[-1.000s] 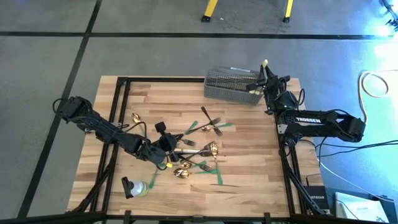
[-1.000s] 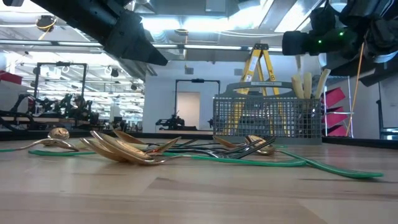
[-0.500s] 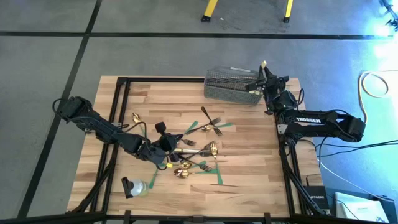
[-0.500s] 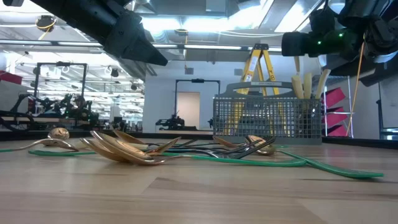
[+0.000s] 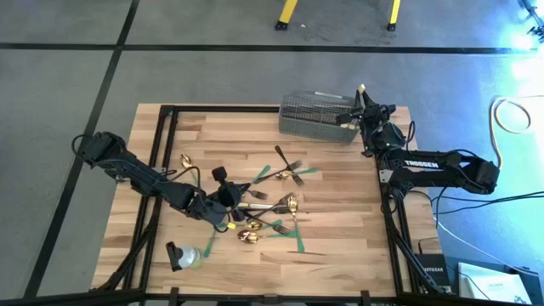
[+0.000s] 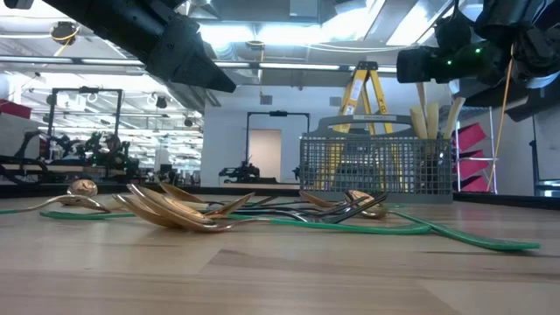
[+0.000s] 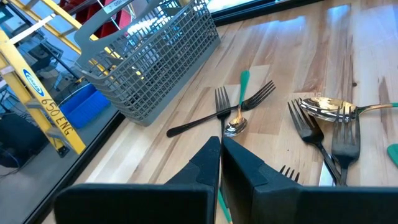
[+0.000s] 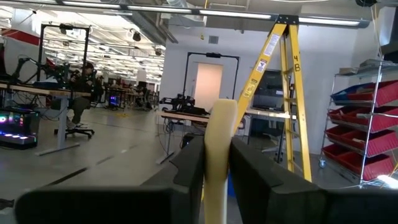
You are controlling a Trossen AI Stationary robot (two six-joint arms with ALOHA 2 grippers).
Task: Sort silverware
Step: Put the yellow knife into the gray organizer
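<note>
High view: right gripper (image 5: 360,100) is hovering at the basket (image 5: 316,117) corner, fingers pinching a cream-handled knife (image 5: 362,87); "TROSSEN" is showing on that arm. Left gripper (image 5: 228,202) is sitting by the loose forks (image 5: 287,161) and spoons (image 5: 287,204) mid-bench, fingers pressed together, no nearer to them. Low view: knife handle is standing upright just above the basket (image 6: 376,166), beside other knives (image 6: 433,118), so next move looks straight down. Left wrist view: ladder (image 7: 37,93) is reading "650". Right wrist view: knife (image 8: 219,155) is running lengthwise between fingers.
</note>
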